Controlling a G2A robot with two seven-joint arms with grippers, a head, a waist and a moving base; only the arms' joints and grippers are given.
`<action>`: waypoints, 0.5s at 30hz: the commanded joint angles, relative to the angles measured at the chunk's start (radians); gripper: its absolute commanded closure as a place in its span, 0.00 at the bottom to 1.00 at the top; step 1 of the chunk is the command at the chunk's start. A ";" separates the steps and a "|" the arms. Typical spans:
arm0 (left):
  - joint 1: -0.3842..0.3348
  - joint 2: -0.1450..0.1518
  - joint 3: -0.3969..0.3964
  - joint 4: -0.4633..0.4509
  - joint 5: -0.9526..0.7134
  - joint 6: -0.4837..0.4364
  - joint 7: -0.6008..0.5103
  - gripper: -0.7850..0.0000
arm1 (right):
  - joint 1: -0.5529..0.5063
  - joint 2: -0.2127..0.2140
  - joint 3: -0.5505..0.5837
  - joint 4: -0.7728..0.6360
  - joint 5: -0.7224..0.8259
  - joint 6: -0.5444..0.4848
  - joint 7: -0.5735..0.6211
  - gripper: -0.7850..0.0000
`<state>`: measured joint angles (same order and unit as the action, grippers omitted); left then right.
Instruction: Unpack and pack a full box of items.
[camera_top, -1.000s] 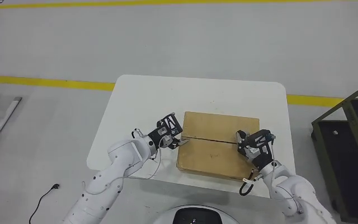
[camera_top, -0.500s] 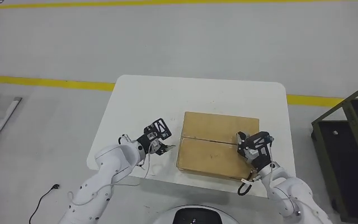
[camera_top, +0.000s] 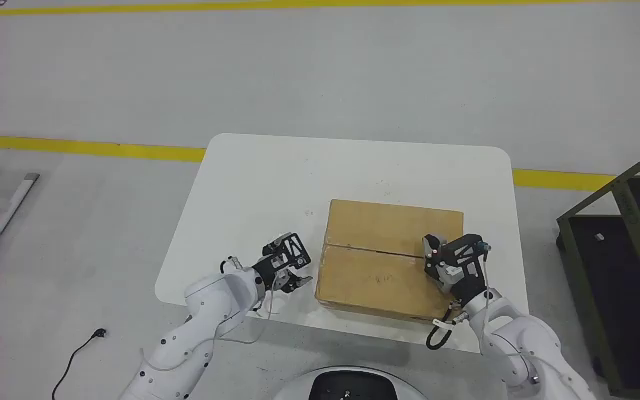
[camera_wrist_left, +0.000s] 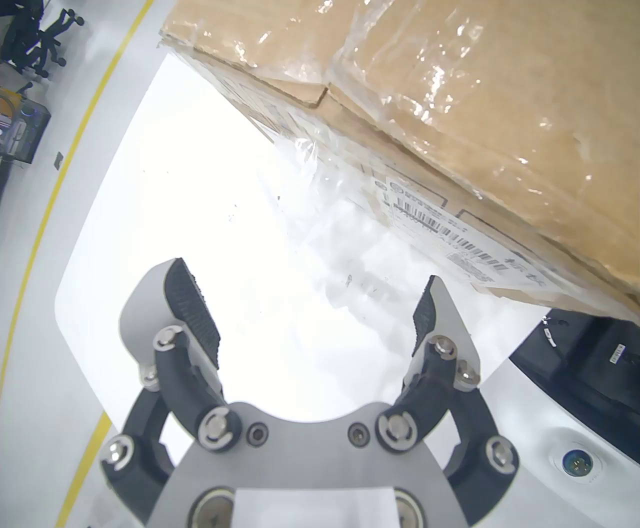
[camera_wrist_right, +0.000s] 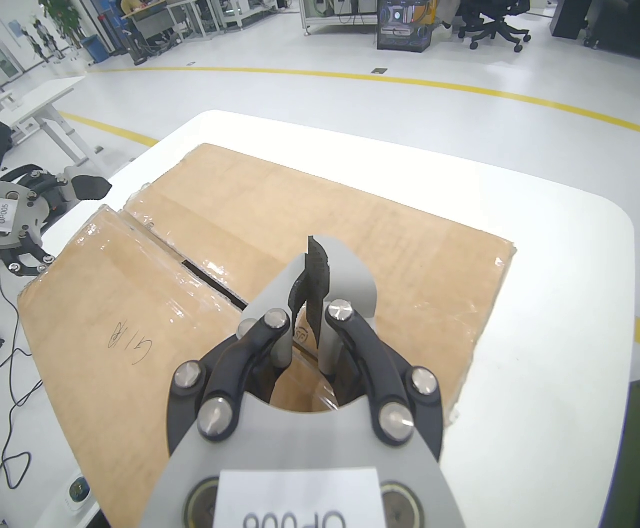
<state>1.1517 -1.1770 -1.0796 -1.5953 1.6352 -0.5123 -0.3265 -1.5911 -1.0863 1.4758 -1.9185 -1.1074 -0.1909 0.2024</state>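
The flat, rectangular cardboard box lies closed on the right half of the white tabletop, nearer the front edge than the back one. Its two brown flaps meet in a straight seam across the lid. Glossy clear tape, wrinkled and catching the light, covers the seam and wraps down the side facing my left arm, where a white barcoded label is stuck. A narrow dark slit shows along part of the seam, and a handwritten scrawl marks the nearer flap. My right gripper sits over the right end of that seam with its fingers pressed together, black ribbed pad against pad and nothing visible between them; I cannot tell whether the tips touch the cardboard. My left gripper hangs just beside the box's left side, above bare tabletop, with its fingers spread wide, their pads ridged black rubber on rounded grey metal, holding nothing. The tabletop is smooth with rounded corners. Around it lies pale grey floor crossed by a yellow line.
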 joint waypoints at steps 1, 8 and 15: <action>-0.018 -0.004 0.021 0.015 0.015 0.006 0.020 0.00 | -0.003 0.000 0.004 0.001 0.000 -0.006 0.003 1.00; -0.072 -0.020 0.096 0.106 0.111 0.072 0.146 0.00 | -0.009 0.000 0.019 0.002 0.005 -0.021 0.007 1.00; -0.113 -0.036 0.116 0.144 0.164 0.202 0.191 0.00 | -0.011 -0.001 0.026 0.001 0.008 -0.036 0.011 1.00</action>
<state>1.0415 -1.2123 -0.9625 -1.4509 1.7953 -0.3290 -0.1387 -1.6020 -1.0873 1.5018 -1.9173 -1.0999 -0.2253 0.2132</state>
